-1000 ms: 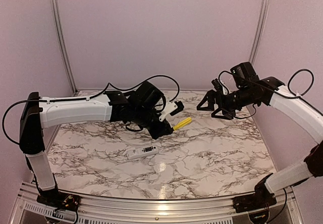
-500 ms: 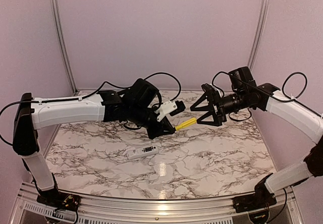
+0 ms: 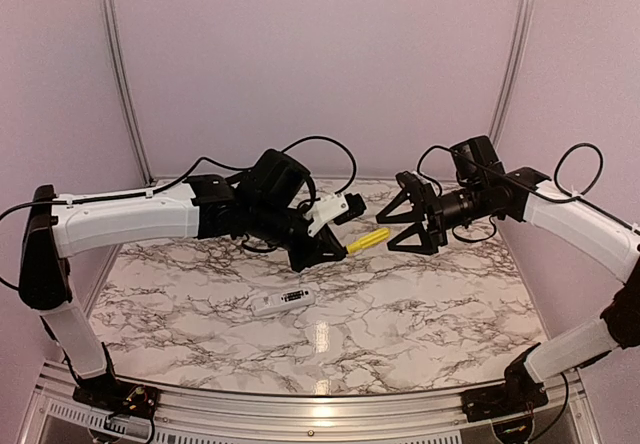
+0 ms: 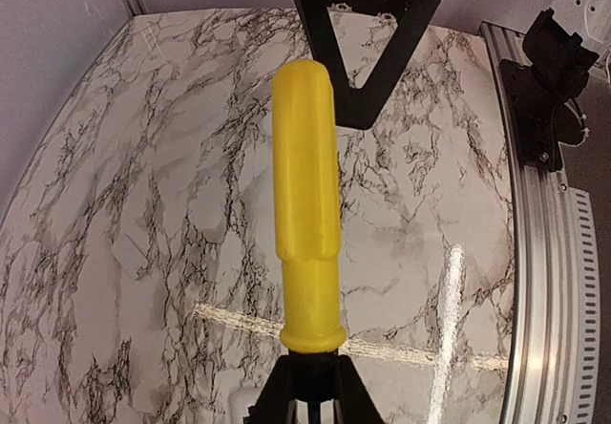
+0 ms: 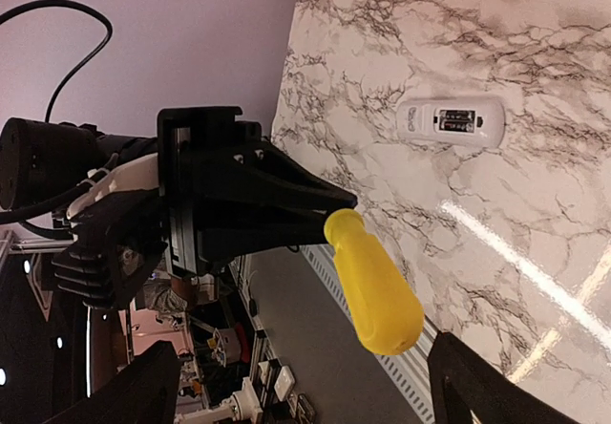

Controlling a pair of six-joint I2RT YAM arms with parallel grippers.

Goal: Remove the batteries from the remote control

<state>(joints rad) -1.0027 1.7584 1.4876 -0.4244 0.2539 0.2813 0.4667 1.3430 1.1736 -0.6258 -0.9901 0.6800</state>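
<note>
Nearest the arm bases, the remote [image 3: 283, 300] lies flat on the table [image 3: 440, 314], left of centre, and it has not shifted over the last second. From the right wrist we see its grey recess [image 5: 456, 120] facing up, with dark marks inside that are too small for us to make out. No gripper touches it.

Above and beyond it, the left gripper [image 3: 338, 252] is pinched on the black tip of the tool [image 3: 368, 240]. The yellow handle sticks out toward the right arm, clear of the table. In the left wrist view the fingers [image 4: 286, 397] close around the dark neck just under the handle's collar. The tool sits slightly higher than half a second ago.

Farther right, the right gripper [image 3: 392, 232] faces the handle with its fingers spread wide. A second ago it hung well apart from the tool. Now it has come in, so the handle's free end reaches the mouth of the fingers, and we see no contact
</note>
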